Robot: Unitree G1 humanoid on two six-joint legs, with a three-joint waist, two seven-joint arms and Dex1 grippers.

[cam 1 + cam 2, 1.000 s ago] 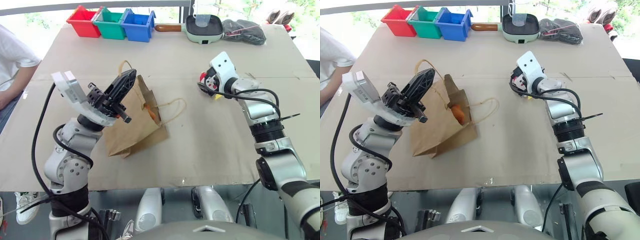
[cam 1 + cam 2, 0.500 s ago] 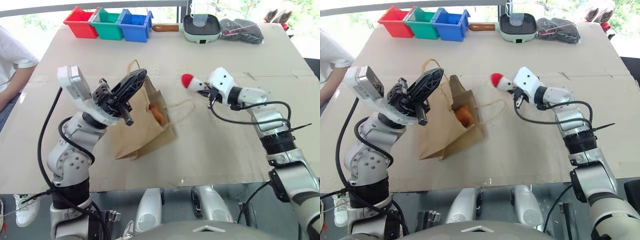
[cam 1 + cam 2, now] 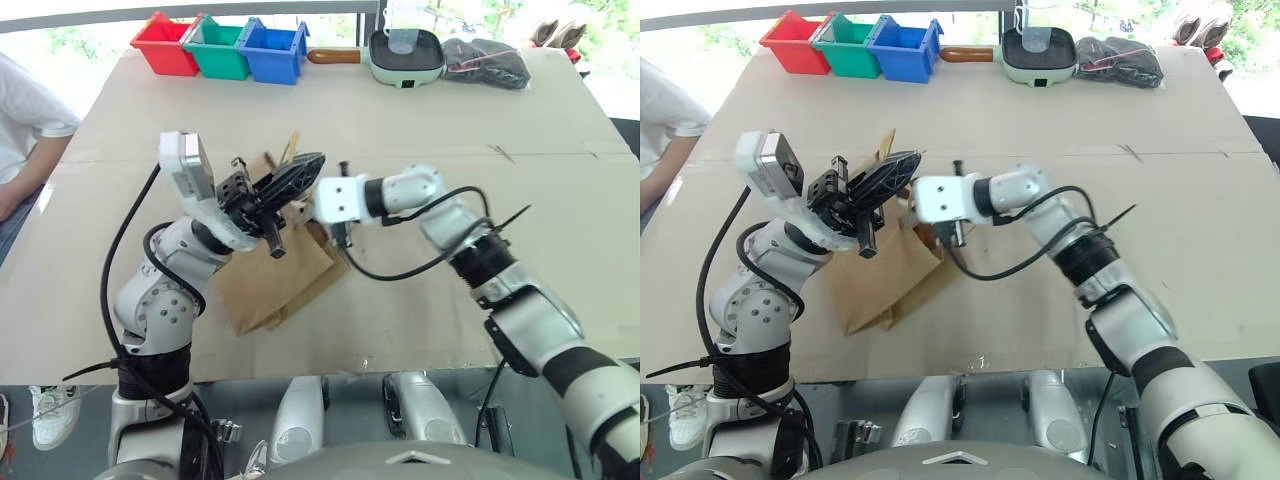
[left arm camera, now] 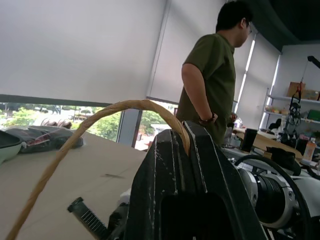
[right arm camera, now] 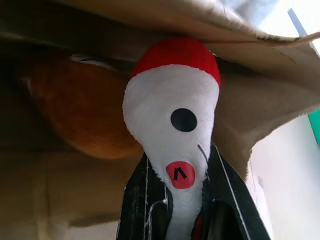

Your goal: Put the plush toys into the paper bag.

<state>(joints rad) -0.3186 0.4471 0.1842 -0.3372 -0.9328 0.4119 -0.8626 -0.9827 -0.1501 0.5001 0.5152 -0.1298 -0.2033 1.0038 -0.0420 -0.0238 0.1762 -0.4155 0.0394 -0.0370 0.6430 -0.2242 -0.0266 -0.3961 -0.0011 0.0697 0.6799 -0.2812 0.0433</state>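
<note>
- Second toy going in: the right hand (image 5: 182, 220), clenched on the white plush toy with a red cap (image 5: 172, 120), has it at the mouth of the brown kraft paper bag (image 3: 290, 275) on the worktop (image 3: 400, 130).
- The rounded brown plush toy (image 5: 85, 117) already lies inside the bag.
- The left hand (image 3: 290, 180) pinches a twisted paper loop handle (image 4: 100, 117), holding the mouth up.
- Next: push deeper, then let go.

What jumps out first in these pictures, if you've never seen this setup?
The right gripper pinches a white plush toy with a red cap at the mouth of the brown paper bag in the middle of the table, a brown toy already inside. The left gripper holds up the bag's handle.
</note>
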